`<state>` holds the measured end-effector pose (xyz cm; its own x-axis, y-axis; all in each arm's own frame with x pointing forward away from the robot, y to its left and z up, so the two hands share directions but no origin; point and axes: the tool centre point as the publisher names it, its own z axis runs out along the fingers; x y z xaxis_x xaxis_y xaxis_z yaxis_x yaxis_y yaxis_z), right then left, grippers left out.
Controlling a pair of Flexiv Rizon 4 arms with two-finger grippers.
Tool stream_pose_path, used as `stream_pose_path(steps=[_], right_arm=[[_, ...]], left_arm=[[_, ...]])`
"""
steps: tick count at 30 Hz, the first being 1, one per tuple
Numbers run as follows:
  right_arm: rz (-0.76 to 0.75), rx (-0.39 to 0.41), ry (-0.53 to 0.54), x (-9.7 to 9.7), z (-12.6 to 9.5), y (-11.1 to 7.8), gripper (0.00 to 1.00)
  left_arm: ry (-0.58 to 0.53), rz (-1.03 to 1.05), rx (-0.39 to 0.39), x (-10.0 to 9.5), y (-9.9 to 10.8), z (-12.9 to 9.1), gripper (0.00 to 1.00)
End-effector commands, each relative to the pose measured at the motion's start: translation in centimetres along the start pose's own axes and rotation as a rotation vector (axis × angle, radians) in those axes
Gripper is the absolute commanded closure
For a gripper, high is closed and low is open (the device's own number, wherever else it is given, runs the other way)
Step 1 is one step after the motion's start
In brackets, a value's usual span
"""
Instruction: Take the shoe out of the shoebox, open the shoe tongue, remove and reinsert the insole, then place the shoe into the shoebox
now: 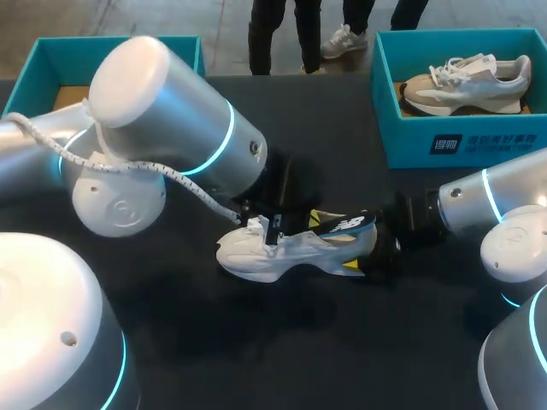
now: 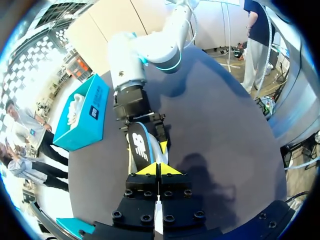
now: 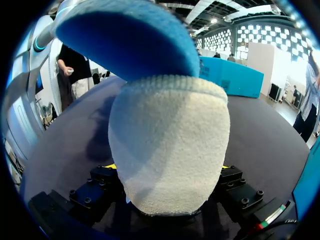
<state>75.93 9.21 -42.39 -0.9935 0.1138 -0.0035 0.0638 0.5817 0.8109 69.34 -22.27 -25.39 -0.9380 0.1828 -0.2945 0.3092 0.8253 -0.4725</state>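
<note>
Right gripper point(image 1: 368, 256) grips the shoe point(image 1: 256, 256) by its heel point(image 3: 170, 150). Left gripper point(image 2: 159, 169), pinched narrow, sits nearer the toe, with the shoe lying lengthwise between both.

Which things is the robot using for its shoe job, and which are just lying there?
Job: white shoe, held by the right claw; left claw at its laces; left shoebox.
Lying about: right shoebox with a beige shoe inside.
</note>
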Motion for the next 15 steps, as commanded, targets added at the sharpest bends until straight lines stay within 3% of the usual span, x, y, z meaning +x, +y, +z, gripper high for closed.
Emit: stream_pose_path(steps=[1, 5, 7, 15], right_arm=[[0.001, 0.007, -0.002, 0.0, 0.3, 0.1, 1.0], [0.001, 0.007, -0.002, 0.0, 0.3, 0.1, 1.0], [0.001, 0.007, -0.002, 0.0, 0.3, 0.1, 1.0], [0.001, 0.007, -0.002, 0.0, 0.3, 0.1, 1.0]], left_arm=[[0.001, 0.001, 0.012, 0.1, 0.6, 1.2, 0.77], [-0.004, -0.011, 0.015, 0.1, 0.8, 2.1, 0.64], [0.006, -0.016, 0.019, 0.1, 0.9, 2.5, 0.64], [-0.006, -0.021, 0.024, 0.2, 1.0, 4.6, 0.75]])
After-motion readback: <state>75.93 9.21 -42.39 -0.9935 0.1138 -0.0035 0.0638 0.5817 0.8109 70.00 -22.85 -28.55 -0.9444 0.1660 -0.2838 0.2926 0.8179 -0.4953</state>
